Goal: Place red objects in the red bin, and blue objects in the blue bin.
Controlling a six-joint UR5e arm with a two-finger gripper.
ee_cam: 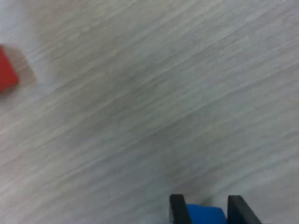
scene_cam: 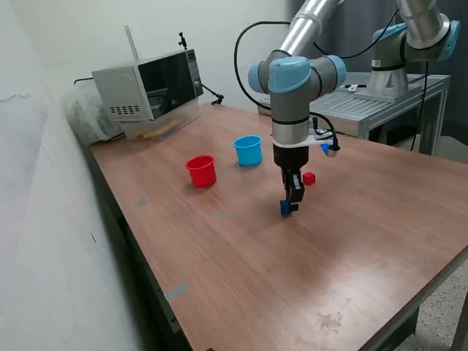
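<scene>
My gripper (scene_cam: 290, 204) points straight down at mid-table and is shut on a small dark blue cube (scene_cam: 285, 208). In the wrist view that blue cube (ee_cam: 203, 216) sits between the two black fingers (ee_cam: 177, 209) at the gripper (ee_cam: 205, 211). A small red cube (scene_cam: 309, 178) lies on the table just behind the gripper; the same red cube (ee_cam: 6, 73) shows at the wrist picture's edge. The red cup (scene_cam: 201, 171) and the light blue cup (scene_cam: 248, 150) stand upright side by side further back, towards the exterior view's left of the gripper.
A microwave (scene_cam: 150, 84) stands at the table's back left corner with a plastic bag (scene_cam: 84, 113) beside it. A second robot arm (scene_cam: 409, 44) on a metal stand is behind the table at the right. A wall runs along the exterior view's left.
</scene>
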